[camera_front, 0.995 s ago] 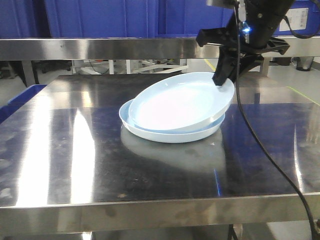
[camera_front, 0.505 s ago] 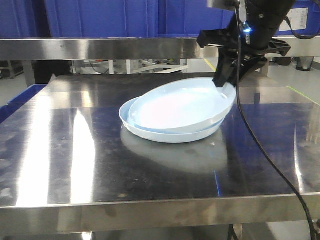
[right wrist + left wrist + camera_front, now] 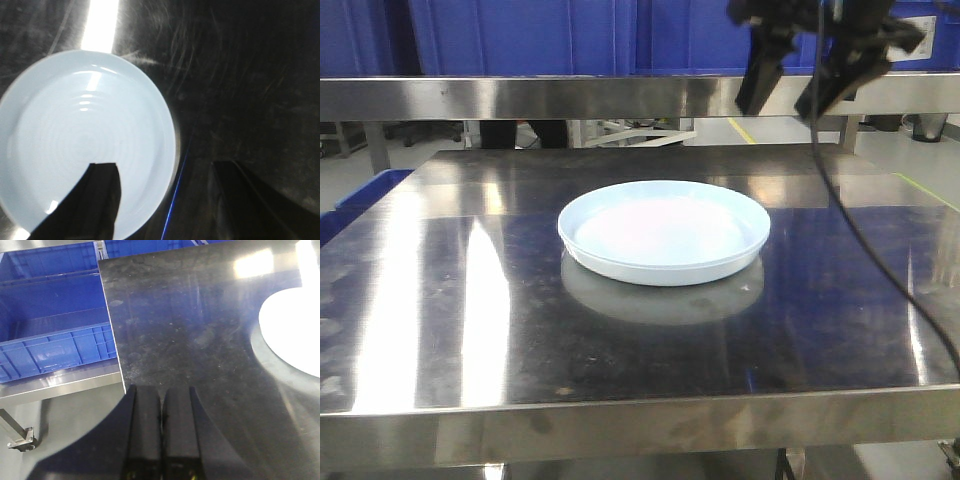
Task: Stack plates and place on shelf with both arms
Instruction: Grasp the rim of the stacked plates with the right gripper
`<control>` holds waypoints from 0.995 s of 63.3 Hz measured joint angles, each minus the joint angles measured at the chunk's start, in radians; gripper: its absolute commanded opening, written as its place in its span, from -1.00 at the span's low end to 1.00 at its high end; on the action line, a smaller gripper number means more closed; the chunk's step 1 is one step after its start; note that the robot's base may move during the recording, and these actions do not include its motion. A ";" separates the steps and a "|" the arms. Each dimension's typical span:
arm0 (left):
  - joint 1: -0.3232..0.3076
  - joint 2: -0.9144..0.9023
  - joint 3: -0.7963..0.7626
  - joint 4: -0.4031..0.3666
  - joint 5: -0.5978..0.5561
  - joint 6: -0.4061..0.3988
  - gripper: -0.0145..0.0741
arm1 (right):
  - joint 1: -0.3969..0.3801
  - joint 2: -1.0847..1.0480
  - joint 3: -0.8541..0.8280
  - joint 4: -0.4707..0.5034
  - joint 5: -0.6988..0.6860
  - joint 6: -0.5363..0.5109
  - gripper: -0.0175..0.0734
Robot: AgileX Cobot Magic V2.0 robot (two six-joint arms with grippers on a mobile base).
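Note:
The two white plates point(image 3: 665, 230) lie nested flat in one stack in the middle of the steel tabletop point(image 3: 450, 300). My right gripper point(image 3: 792, 92) hangs open and empty above and behind the stack's right rim. In the right wrist view the stack point(image 3: 85, 145) lies below, with the right gripper point(image 3: 165, 170) open over its right rim. My left gripper point(image 3: 161, 390) is shut and empty over the table's left edge; the stack point(image 3: 295, 330) shows at its far right. The shelf point(image 3: 520, 97) runs across behind the table, above its level.
Blue crates point(image 3: 520, 35) stand on the shelf. A black cable point(image 3: 860, 240) hangs from the right arm over the table's right side. Another blue crate point(image 3: 50, 315) sits lower, beside the table's left edge.
The right gripper let go of the tilted upper plate, which dropped flat into the lower one. The gripper opened and rose up and back. The cable moved with it.

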 measured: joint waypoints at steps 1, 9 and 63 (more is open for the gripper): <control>0.000 0.000 0.000 0.000 0.000 0.000 -0.48 | 0.000 -0.006 0.000 0.000 0.004 0.000 0.41; 0.000 0.000 0.000 0.000 0.000 0.000 -0.48 | 0.000 -0.031 0.000 0.002 0.032 0.000 0.41; 0.000 0.000 0.000 0.000 0.000 0.000 -0.48 | 0.000 0.230 0.030 0.060 -0.040 0.016 0.41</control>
